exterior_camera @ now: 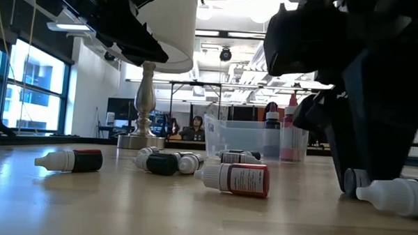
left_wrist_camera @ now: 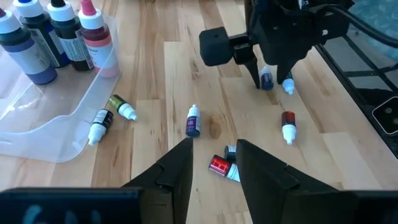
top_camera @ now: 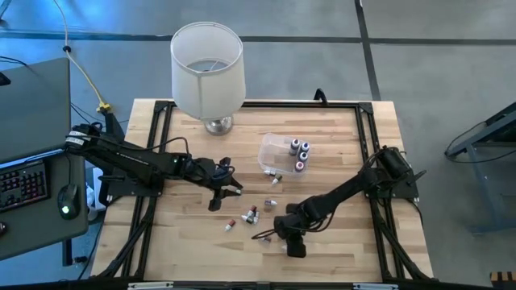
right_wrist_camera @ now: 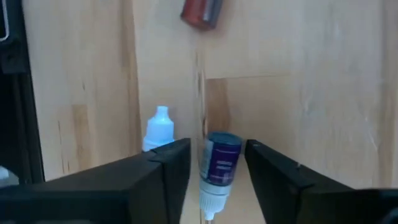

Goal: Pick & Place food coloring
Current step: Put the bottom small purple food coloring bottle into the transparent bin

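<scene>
Care is needed at the right gripper [right_wrist_camera: 214, 171], which is lowered at the table's near side with its jaws spread either side of a blue-bodied bottle [right_wrist_camera: 219, 162] lying on the wood. The bottle should be centred between the fingers before they are closed, since a second bottle with a pale cap [right_wrist_camera: 158, 127] lies just beside one finger and could be nudged or pinched with it. The left gripper [left_wrist_camera: 213, 163] is held above the middle of the table, released and empty, over a red bottle [left_wrist_camera: 219, 165].

The food coloring is seen as tiny bottles with dark, blue or red bodies and white pointed caps. Several are scattered on their sides on the table [top_camera: 339, 153]; others stand upright in the clear tub [top_camera: 272, 150], near the lamp [top_camera: 207, 68].
</scene>
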Available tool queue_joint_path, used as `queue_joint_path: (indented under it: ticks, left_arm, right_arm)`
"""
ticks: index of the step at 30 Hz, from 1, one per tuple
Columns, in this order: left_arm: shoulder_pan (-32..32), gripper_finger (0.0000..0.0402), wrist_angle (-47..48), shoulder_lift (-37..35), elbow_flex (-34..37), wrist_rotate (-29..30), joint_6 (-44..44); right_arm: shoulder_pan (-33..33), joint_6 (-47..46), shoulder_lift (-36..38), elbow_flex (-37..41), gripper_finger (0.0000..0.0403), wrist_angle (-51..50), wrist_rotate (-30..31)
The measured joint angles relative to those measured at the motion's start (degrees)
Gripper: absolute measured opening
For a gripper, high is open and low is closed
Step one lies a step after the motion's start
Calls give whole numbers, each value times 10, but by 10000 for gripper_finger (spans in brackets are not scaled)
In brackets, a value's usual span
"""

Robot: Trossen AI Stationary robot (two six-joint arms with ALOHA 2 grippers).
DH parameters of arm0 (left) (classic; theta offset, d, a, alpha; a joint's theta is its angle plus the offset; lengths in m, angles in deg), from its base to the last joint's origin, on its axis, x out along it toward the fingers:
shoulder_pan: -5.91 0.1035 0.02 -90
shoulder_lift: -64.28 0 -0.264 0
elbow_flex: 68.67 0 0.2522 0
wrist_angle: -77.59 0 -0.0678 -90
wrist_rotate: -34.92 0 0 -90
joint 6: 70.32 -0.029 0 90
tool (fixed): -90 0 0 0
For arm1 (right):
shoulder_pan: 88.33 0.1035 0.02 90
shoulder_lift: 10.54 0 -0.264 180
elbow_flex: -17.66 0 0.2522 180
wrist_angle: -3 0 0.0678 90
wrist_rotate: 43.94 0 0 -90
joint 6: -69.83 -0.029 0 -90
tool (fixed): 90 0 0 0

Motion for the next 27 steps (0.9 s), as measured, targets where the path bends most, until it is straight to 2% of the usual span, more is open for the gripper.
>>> queue_joint_path:
  ticks: [4,8,12,22,27]
  left_arm:
    - [0,122,0,0,0,0,1]
    - [0,122,0,0,0,0,1]
    - [0,122,0,0,0,0,1]
    - [0,122,1,0,0,0,1]
    - [0,122,0,0,0,1,1]
  right_arm:
    - [-2,22,0,0,186,-12,-4]
    - [-1,18,0,-1,186,-14,3]
    - [-2,-10,0,-1,160,-16,6]
    - [-2,-13,0,-1,69,-24,12]
    - [-8,-12,5,1,62,-22,12]
